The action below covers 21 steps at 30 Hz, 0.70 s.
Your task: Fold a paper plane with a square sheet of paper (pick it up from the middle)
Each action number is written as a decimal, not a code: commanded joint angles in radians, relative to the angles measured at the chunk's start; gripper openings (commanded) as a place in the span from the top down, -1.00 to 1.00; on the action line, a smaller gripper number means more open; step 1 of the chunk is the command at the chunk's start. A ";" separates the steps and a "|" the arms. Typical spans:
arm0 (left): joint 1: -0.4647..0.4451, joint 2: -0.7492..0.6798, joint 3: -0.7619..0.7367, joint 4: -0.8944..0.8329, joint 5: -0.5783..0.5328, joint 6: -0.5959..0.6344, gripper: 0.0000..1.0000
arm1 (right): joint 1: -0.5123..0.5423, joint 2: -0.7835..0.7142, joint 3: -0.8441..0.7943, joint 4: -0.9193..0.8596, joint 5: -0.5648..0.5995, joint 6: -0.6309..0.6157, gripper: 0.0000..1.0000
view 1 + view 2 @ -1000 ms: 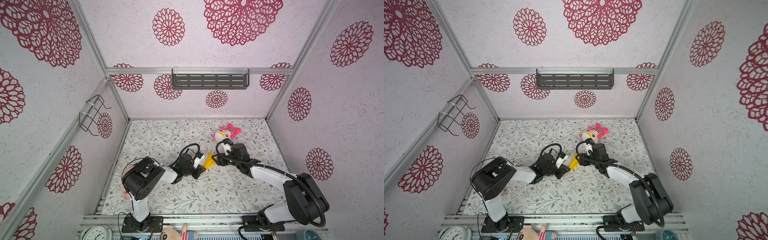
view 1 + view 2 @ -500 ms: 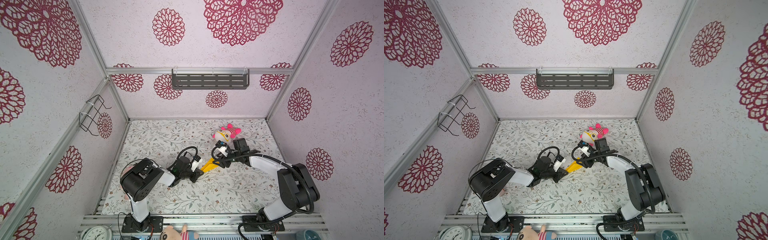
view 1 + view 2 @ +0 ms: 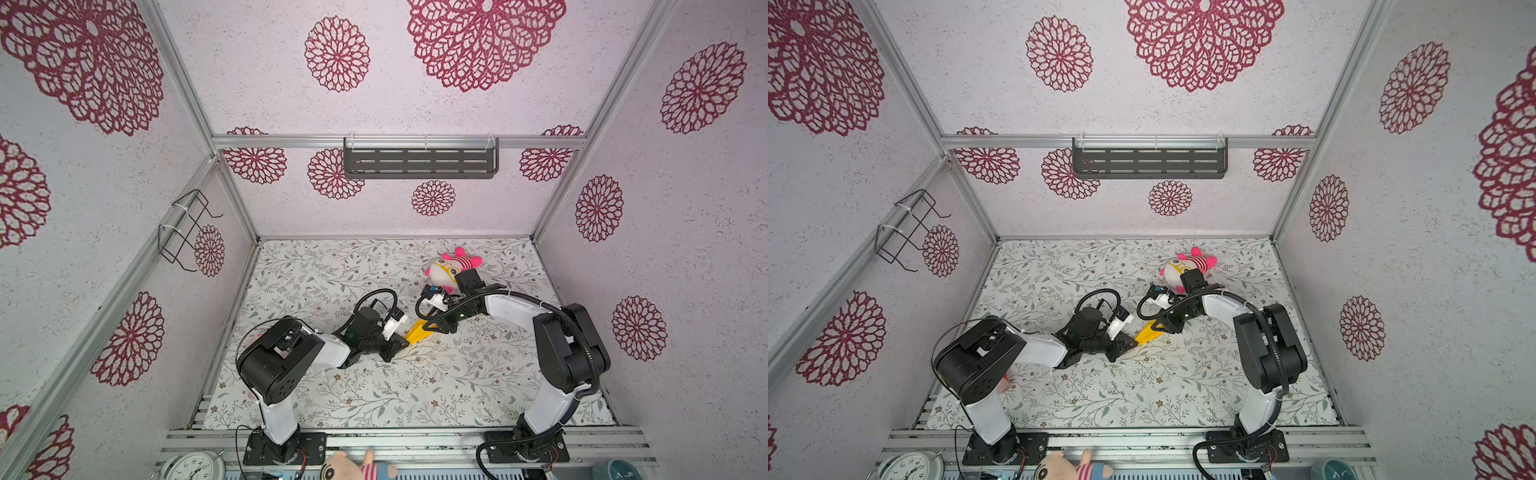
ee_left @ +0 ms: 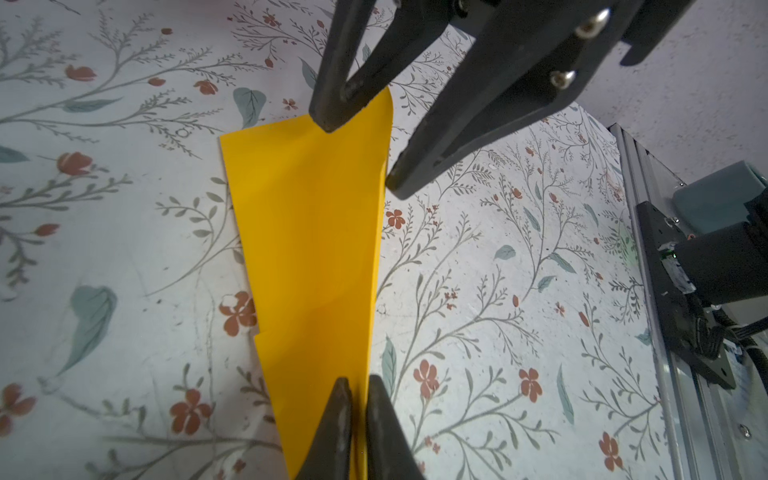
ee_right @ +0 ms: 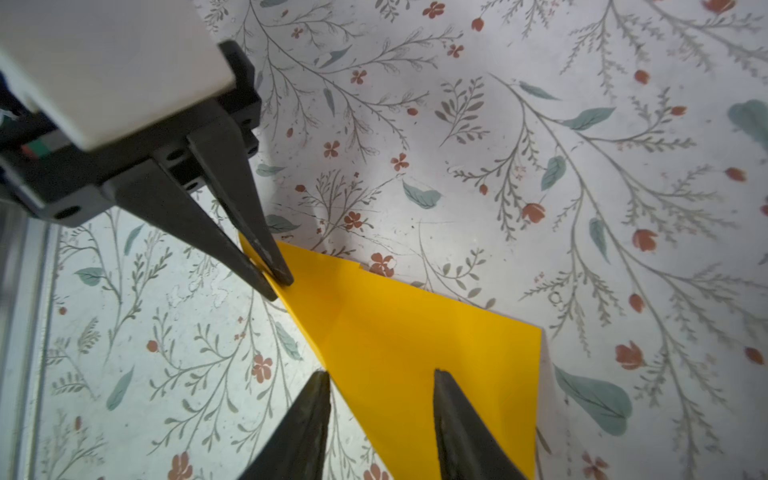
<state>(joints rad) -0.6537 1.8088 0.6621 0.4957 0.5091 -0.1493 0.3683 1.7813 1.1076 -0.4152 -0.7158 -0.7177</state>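
Observation:
The yellow-orange paper (image 3: 420,330) (image 3: 1148,332) lies on the floral table as a narrow pointed dart, the paper plane shape. My left gripper (image 3: 404,343) (image 4: 355,380) is shut on its pointed end, pinching the long folded edge. My right gripper (image 3: 438,326) (image 5: 380,374) is open at the wide end. In the right wrist view one finger (image 5: 451,399) stands over the paper (image 5: 415,345) and the other over the bare table beside its long edge. The left wrist view shows the paper (image 4: 311,249) running from my shut jaws to the right gripper (image 4: 361,158).
A pink-and-white plush toy (image 3: 451,266) lies just behind the right wrist. A dark shelf (image 3: 419,162) hangs on the back wall and a wire rack (image 3: 187,228) on the left wall. A clock (image 3: 189,467) and another plush (image 3: 353,469) sit beyond the front rail.
The right arm has swung its wrist round and brought its gripper down to the paper's wide end, with its jaws narrower than before. The left gripper keeps its hold on the tip.

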 commanded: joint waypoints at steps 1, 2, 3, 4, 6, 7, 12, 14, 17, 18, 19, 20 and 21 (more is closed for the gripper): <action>0.010 -0.019 0.022 -0.038 0.027 0.047 0.77 | 0.004 0.002 0.039 -0.124 -0.075 -0.093 0.21; 0.012 -0.019 0.023 -0.037 0.028 0.046 0.77 | 0.004 0.002 0.039 -0.132 -0.075 -0.102 0.28; 0.013 -0.021 0.024 -0.036 0.029 0.045 0.77 | 0.004 0.002 0.040 -0.140 -0.076 -0.113 0.35; 0.014 -0.021 0.025 -0.035 0.029 0.044 0.77 | 0.003 0.001 0.040 -0.148 -0.076 -0.122 0.44; 0.015 -0.022 0.023 -0.033 0.032 0.044 0.75 | 0.004 0.000 0.045 -0.170 -0.084 -0.145 0.62; 0.016 -0.022 0.024 -0.032 0.033 0.046 0.73 | 0.004 0.001 0.047 -0.181 -0.088 -0.155 0.69; 0.018 -0.022 0.002 -0.008 0.068 0.092 0.49 | 0.003 0.002 0.071 -0.254 -0.107 -0.215 0.89; 0.023 -0.022 -0.004 -0.004 0.089 0.119 0.41 | 0.002 -0.001 0.073 -0.263 -0.103 -0.222 0.90; 0.036 -0.015 -0.002 -0.014 0.107 0.140 0.39 | 0.000 -0.004 0.073 -0.267 -0.096 -0.228 0.91; 0.040 -0.013 -0.004 -0.013 0.111 0.146 0.38 | -0.001 -0.005 0.071 -0.267 -0.093 -0.228 0.91; 0.040 -0.012 -0.004 -0.015 0.109 0.149 0.38 | -0.002 -0.005 0.071 -0.267 -0.091 -0.227 0.91; 0.042 -0.010 -0.002 -0.019 0.107 0.152 0.39 | -0.002 -0.003 0.072 -0.269 -0.088 -0.226 0.91; 0.045 -0.009 -0.002 -0.021 0.106 0.157 0.39 | -0.002 -0.001 0.071 -0.268 -0.086 -0.227 0.91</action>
<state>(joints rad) -0.6205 1.8084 0.6704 0.4747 0.5900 -0.0502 0.3698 1.7897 1.1603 -0.6456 -0.7750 -0.9058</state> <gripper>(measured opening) 0.306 0.056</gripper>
